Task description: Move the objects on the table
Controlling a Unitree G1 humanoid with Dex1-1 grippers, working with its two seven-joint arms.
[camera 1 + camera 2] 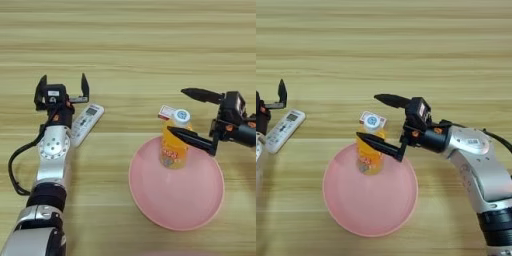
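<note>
A small orange bottle (174, 141) with a white cap stands upright in the far part of a pink plate (200, 200) on the wooden table (130, 45), as the robot's right gripper (383, 122) reaches toward it with fingers spread wide, grasping nothing; one black finger lies across the front of the bottle, the other points past its far side. Just behind the bottle, beyond the plate's far rim, sits the flat white-and-red box (166, 112), partly hidden. Well to the left of the plate, the left gripper (62, 90) hovers released, its two fingers pointing away, with the white remote control (86, 123) lying just beside the arm, toward the plate. No red cube shows in either view. The risk, as it appears: the tall, narrow bottle could tip on the plate if the near finger pushes it before the far one closes, and a toppling bottle could knock the box behind it.
</note>
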